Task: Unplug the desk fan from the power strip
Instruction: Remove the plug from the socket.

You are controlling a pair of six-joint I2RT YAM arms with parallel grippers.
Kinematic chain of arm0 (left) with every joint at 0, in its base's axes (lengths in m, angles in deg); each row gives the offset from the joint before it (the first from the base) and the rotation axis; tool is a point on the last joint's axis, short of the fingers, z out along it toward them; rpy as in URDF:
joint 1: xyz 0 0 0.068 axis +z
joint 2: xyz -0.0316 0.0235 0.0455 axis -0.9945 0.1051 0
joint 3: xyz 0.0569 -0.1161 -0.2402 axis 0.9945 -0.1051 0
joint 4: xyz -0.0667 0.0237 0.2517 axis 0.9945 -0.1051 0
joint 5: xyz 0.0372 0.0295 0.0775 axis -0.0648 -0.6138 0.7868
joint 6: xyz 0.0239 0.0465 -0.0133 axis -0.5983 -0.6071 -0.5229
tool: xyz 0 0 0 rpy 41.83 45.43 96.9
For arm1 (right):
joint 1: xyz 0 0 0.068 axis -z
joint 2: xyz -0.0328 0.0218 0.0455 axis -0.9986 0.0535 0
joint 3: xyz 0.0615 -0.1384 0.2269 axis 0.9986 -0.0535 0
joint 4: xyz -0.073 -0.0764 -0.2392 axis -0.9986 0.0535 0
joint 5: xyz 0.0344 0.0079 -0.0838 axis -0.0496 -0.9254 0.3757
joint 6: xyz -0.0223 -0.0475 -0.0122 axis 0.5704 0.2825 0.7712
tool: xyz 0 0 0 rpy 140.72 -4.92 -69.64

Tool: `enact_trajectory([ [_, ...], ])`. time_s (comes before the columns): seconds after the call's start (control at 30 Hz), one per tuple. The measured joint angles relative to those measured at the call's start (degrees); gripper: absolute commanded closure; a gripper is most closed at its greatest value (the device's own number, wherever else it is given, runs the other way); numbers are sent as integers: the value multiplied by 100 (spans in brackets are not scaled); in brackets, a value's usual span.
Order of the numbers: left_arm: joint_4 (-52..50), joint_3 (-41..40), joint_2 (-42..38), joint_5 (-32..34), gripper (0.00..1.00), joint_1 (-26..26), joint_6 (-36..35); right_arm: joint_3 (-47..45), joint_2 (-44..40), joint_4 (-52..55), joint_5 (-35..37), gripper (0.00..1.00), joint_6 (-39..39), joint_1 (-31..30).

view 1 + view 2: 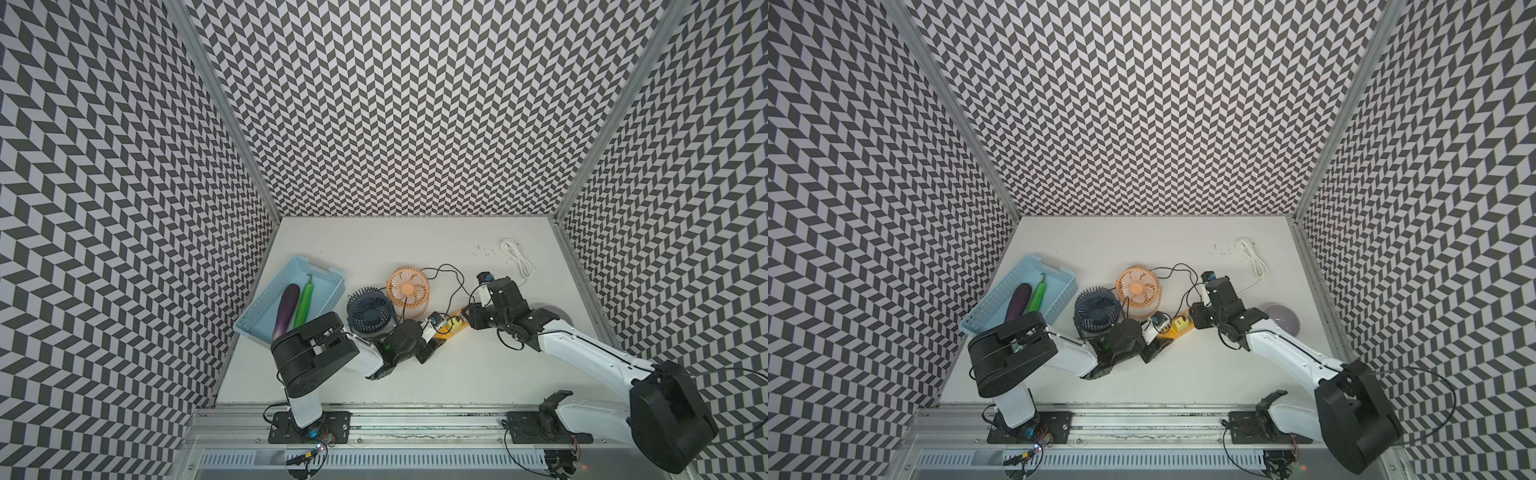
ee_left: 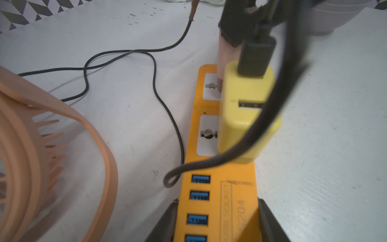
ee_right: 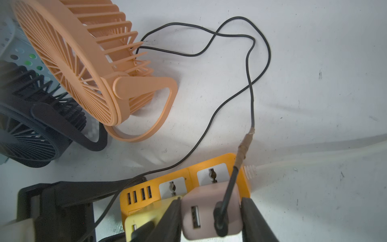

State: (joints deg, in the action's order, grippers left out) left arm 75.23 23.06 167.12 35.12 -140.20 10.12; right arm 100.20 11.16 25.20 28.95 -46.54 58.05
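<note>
pink adapter [image 3: 207,196] and power strip [image 2: 217,188] gripped

Orange power strip [image 2: 217,188] with blue USB ports [image 2: 200,179]; yellow charger [image 2: 245,117], pink charger [image 3: 207,209], peach fan [image 3: 83,62], navy fan [image 1: 370,311], black-and-white chevron walls [image 1: 415,104].

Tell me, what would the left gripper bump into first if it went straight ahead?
Probably the yellow charger block plugged into the power strip. The left gripper grips that strip's end, pointing along it.

Bright, even light with soft shadows; close wrist-view foregrounds blur.
</note>
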Motion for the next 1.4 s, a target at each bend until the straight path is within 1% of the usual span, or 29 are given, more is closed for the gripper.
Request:
enact_trajectory([
  [0.07, -2, 0, 0, 0, 74, 0, 0, 0, -2, 0, 81, 89, 13, -111],
  [0.23, -24, -2, 0, 2, 74, 2, 11, 4, -2, 13, 769, 89, 116, -610],
  [0.37, -24, 0, 0, 0, 74, 2, 11, 4, -2, 9, 949, 89, 116, -710],
  [0.5, -24, -2, 0, -2, 74, 0, 11, 4, -2, 17, 911, 90, 83, -616],
  [0.67, -15, 0, 2, -15, 74, 0, 11, 4, -11, 0, 321, 89, -37, -109],
  [0.8, -20, 0, 2, -13, 74, 0, 11, 4, -15, 13, 146, 90, -22, -42],
  [0.9, -22, 0, 2, -13, 74, 0, 11, 4, -22, 15, 168, 90, 17, -140],
  [1.1, -22, 0, 2, -11, 74, 0, 17, 17, -48, 52, 612, 90, 114, -476],
  [1.4, -24, 0, 2, -11, 74, 0, 13, 17, -46, 50, 658, 90, 72, -463],
])
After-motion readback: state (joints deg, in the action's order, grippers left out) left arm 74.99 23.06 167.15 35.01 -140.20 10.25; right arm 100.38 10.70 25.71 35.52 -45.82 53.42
